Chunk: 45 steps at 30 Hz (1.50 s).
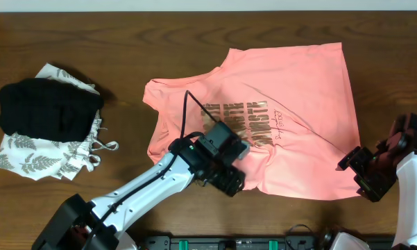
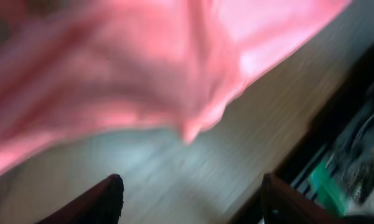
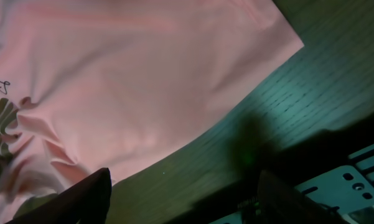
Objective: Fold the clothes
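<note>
The clothes, a salmon-pink T-shirt [image 1: 284, 104] with bronze lettering, lie spread over the middle and right of the wooden table, with the near part wrinkled. My left gripper [image 1: 230, 179] hovers over the shirt's near hem. In the blurred left wrist view the gripper [image 2: 191, 186] stands open over bare wood, and the pink fabric [image 2: 112, 68] lies just beyond the fingertips. My right gripper [image 1: 357, 173] is at the shirt's near right corner. It too is open [image 3: 183, 180] over wood, and the shirt's edge [image 3: 143, 93] runs just ahead of its left finger [image 3: 87, 196].
A black folded garment [image 1: 48, 107] lies on a white leaf-print garment [image 1: 35, 156] at the table's left. A black rail with green parts [image 1: 264, 243] runs along the near edge, also in the left wrist view [image 2: 327, 177].
</note>
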Each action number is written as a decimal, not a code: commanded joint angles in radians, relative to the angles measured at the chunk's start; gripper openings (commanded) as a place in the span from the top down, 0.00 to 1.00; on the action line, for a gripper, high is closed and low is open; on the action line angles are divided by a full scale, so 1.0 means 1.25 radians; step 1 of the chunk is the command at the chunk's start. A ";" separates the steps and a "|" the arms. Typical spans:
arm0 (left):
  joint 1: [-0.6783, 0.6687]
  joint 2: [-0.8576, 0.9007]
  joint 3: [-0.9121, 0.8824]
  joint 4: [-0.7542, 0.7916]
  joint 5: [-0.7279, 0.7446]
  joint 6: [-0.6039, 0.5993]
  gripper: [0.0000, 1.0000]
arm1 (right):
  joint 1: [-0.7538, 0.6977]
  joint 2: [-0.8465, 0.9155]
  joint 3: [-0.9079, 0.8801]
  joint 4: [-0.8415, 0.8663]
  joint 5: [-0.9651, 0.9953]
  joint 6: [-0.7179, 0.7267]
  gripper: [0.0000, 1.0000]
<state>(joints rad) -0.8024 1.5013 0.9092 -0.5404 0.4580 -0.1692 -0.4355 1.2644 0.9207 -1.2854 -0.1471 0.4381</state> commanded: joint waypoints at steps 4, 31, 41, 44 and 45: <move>-0.001 0.013 0.041 0.100 -0.002 -0.184 0.27 | -0.009 0.003 0.000 0.014 -0.012 -0.022 0.25; -0.014 0.266 0.058 0.053 0.120 -0.369 0.45 | -0.009 0.003 -0.052 -0.020 -0.158 -0.029 0.26; 0.013 0.266 0.074 0.047 0.129 -0.365 0.94 | -0.009 0.003 -0.052 -0.031 -0.151 -0.059 0.28; 0.023 0.244 0.080 0.035 0.127 -0.360 0.94 | -0.009 0.003 -0.052 -0.034 -0.152 -0.058 0.27; 0.027 0.235 0.084 0.025 0.126 -0.354 0.94 | -0.009 0.003 -0.052 -0.035 -0.151 -0.058 0.27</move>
<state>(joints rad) -0.7845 1.8309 0.9810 -0.4896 0.6071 -0.6281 -0.4412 1.2652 0.8616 -1.3243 -0.3264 0.3801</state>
